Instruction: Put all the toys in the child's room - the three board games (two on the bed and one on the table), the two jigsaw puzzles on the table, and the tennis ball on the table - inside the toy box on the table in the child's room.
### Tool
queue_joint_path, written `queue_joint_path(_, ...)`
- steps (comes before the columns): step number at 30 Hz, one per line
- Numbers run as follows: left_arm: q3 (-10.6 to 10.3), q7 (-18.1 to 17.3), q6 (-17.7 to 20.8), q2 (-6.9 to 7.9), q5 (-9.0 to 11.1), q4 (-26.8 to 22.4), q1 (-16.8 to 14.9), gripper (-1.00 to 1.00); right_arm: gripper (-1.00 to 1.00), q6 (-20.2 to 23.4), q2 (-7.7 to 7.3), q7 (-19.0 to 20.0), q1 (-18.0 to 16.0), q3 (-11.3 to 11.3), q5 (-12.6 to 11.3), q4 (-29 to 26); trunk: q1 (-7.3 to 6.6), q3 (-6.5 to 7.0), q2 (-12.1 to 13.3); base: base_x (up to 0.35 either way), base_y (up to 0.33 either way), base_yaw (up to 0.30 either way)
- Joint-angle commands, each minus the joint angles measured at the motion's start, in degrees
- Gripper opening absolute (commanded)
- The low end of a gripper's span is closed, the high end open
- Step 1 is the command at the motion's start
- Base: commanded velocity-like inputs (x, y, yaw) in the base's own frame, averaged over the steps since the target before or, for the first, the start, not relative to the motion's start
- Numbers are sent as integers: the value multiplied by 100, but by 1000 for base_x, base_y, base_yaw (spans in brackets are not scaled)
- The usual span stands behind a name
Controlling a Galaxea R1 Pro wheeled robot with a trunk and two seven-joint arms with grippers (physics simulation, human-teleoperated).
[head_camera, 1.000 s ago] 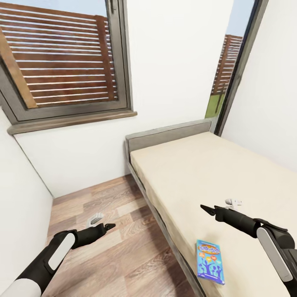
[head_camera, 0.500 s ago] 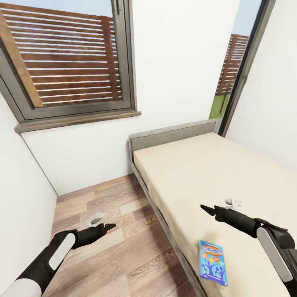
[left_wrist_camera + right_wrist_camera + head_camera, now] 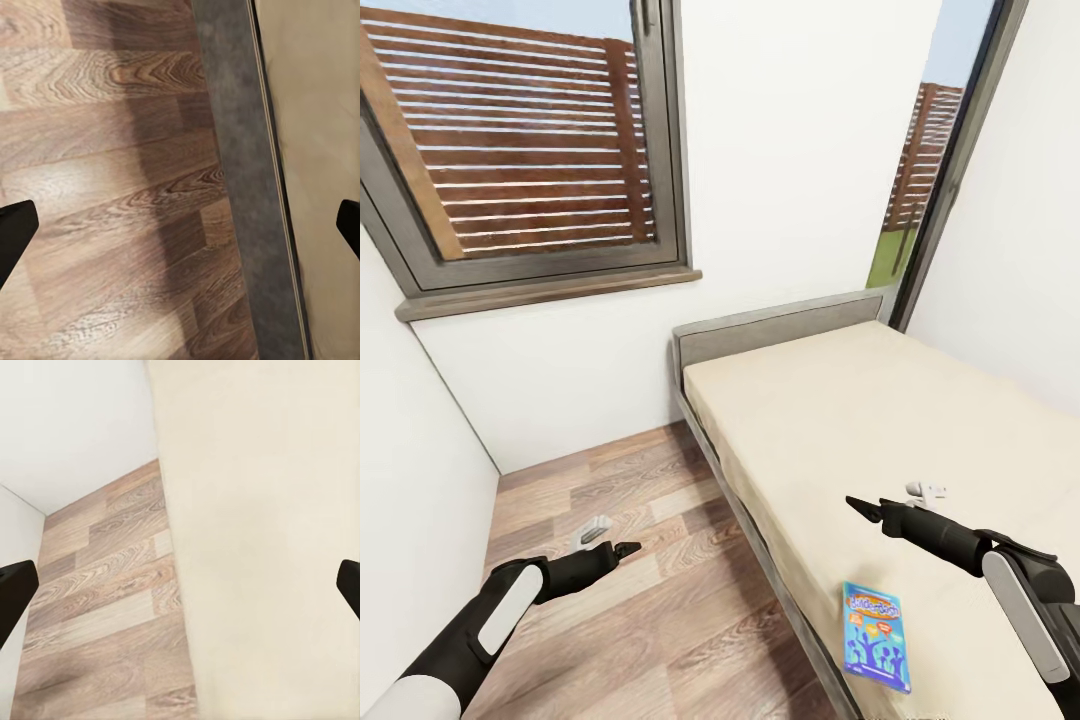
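A blue board game (image 3: 876, 637) lies on the bed (image 3: 860, 420). Left gripper (image 3: 622, 549) over floor (image 3: 650, 600) and right gripper (image 3: 860, 505) over mattress both look spread open, empty.

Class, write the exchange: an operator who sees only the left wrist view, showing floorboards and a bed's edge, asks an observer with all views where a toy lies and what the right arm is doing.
Operator: I see floor and a bed frame. Any toy nearby?
Observer: Yes, a blue board game lies flat on the bed, near its floor-side edge.
Operator: Where is the right gripper?
Observer: The right gripper hangs over the mattress, headboard-side of the game, apart from it.
Operator: Holding anything?
Observer: No; the right wrist view shows its fingers spread wide, nothing between.
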Motion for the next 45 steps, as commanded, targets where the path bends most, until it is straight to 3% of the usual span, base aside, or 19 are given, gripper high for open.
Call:
queue_joint_path(1,-11,-6,14,5,11,-2,-3,100,100,40,1,9,-4,-8,-22,-3,-1,-5,-2,-78,-24,1)
queue_joint_path(21,-12,-8,14,5,10,-3,-3,100,100,40,1,9,-4,-8,-22,-3,-1,-5,-2,-202,-86,0)
queue_joint_path(45,-21,-7,14,0,12,35,-3,100,100,36,1,16,-4,-11,-23,-6,-1,-2,-2,-26,-10,-1)
